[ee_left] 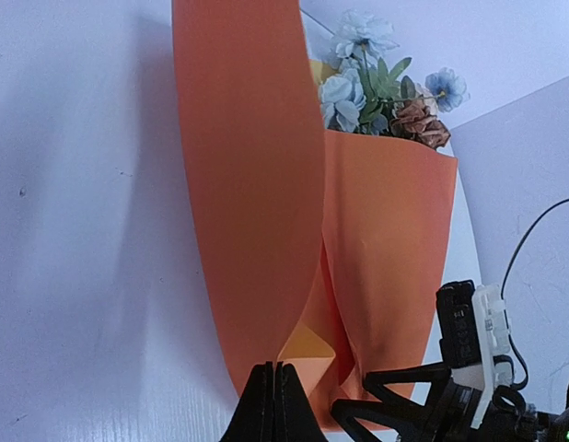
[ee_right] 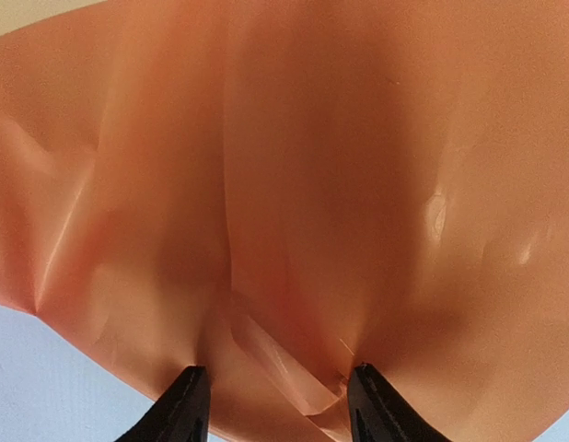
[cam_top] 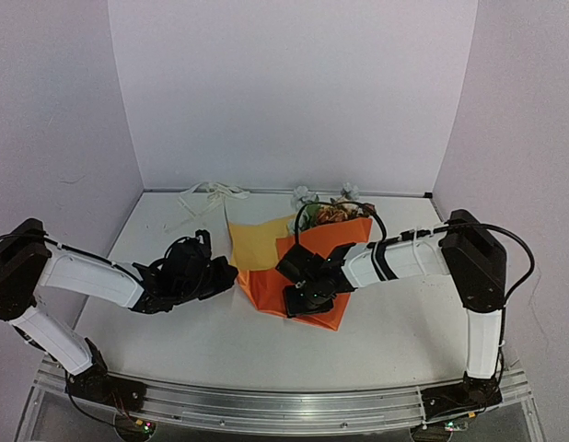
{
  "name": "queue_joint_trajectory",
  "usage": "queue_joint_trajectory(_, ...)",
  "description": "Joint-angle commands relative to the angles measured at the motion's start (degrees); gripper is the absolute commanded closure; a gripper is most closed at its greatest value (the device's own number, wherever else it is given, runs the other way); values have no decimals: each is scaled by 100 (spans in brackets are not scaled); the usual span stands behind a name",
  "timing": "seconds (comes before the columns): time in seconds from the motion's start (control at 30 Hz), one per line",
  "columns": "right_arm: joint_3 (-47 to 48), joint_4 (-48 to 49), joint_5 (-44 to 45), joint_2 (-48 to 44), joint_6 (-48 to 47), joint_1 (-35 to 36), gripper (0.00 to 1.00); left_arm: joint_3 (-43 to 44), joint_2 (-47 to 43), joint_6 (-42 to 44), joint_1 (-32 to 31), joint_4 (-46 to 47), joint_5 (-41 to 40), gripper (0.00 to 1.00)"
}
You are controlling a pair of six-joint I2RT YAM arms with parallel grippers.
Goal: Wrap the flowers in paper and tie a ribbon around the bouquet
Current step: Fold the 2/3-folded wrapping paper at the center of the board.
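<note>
left claw pinching a paper flap, right claw spread on the fold

left gripper (ee_left: 273,376): fingers clenched tight together on the near edge of the paper (ee_left: 252,184). the flap it grips stands up off the table (cam_top: 174,345) and curls over, orange face out. a small patch of the yellow face shows low in the fold, just beside the fingertips.

right gripper (ee_right: 277,387): released, fingers apart, tips down against the orange sheet. creased paper and a small folded ridge lie between the tips, not squeezed.

paper: mid-table between the two arms, partly folded. from overhead, yellow shows on the left, orange on the right and near side.

flowers (ee_left: 367,87): lying inside the fold, heads poking past the paper's far edge. pale blue blooms, green leaves, one brownish-red head. stems hidden by the paper.

ribbon (cam_top: 209,194): loose heap at the far left of the table by the back wall, well apart from the paper and both claws.
</note>
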Motion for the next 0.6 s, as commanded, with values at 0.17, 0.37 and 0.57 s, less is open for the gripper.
queue_joint_trajectory(0.17, 241, -62, 209, 67, 129, 60, 23, 187, -178, 478, -64, 261, 296, 100)
queue_joint_trajectory(0.37, 445, -70, 291, 270, 257, 98, 15, 86, -307, 412, -63, 194, 295, 100)
queue_joint_trajectory(0.57, 692, -248, 475, 634, 359, 226, 11, 40, -409, 217, -63, 102, 250, 100)
